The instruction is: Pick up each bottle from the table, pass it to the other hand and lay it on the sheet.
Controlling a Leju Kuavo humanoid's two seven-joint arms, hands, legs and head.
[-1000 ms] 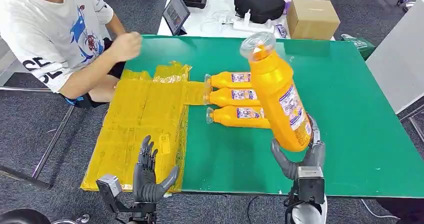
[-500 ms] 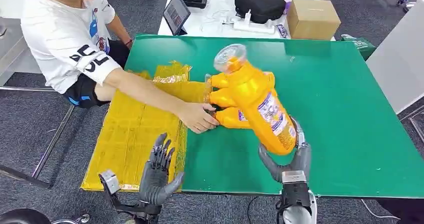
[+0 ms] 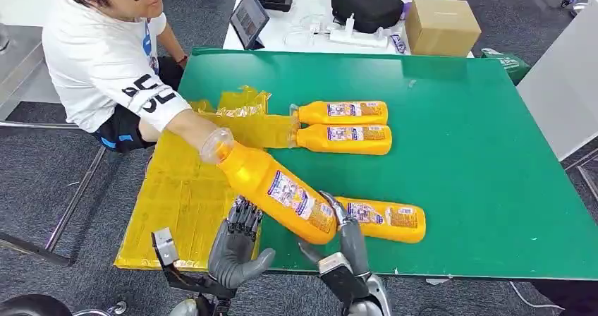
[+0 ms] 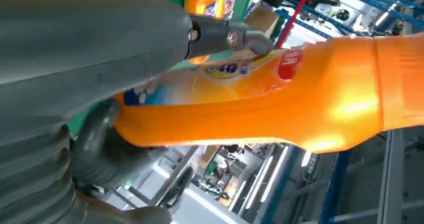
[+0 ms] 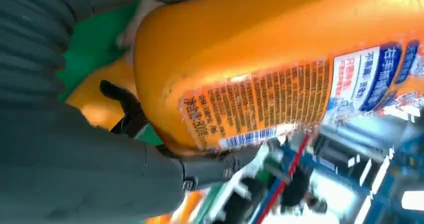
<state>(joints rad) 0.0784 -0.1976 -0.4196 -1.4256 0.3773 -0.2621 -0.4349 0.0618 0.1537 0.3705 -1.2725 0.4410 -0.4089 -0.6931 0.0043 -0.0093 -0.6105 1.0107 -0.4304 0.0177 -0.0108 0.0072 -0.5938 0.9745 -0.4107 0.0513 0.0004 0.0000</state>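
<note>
- Your right hand [image 3: 343, 240] grips the base of the held bottle [image 3: 271, 189], which slants with its cap over the yellow sheet [image 3: 185, 189].
- Your left hand [image 3: 238, 244] sits just under it, fingers spread, holding nothing.
- Three bottles lie on the green table [image 3: 479, 140].

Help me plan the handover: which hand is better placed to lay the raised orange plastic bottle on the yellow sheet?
Left. The left hand sits beside the yellow sheet and already reaches the raised orange plastic bottle, whose base the right hand grips over the green table.
</note>
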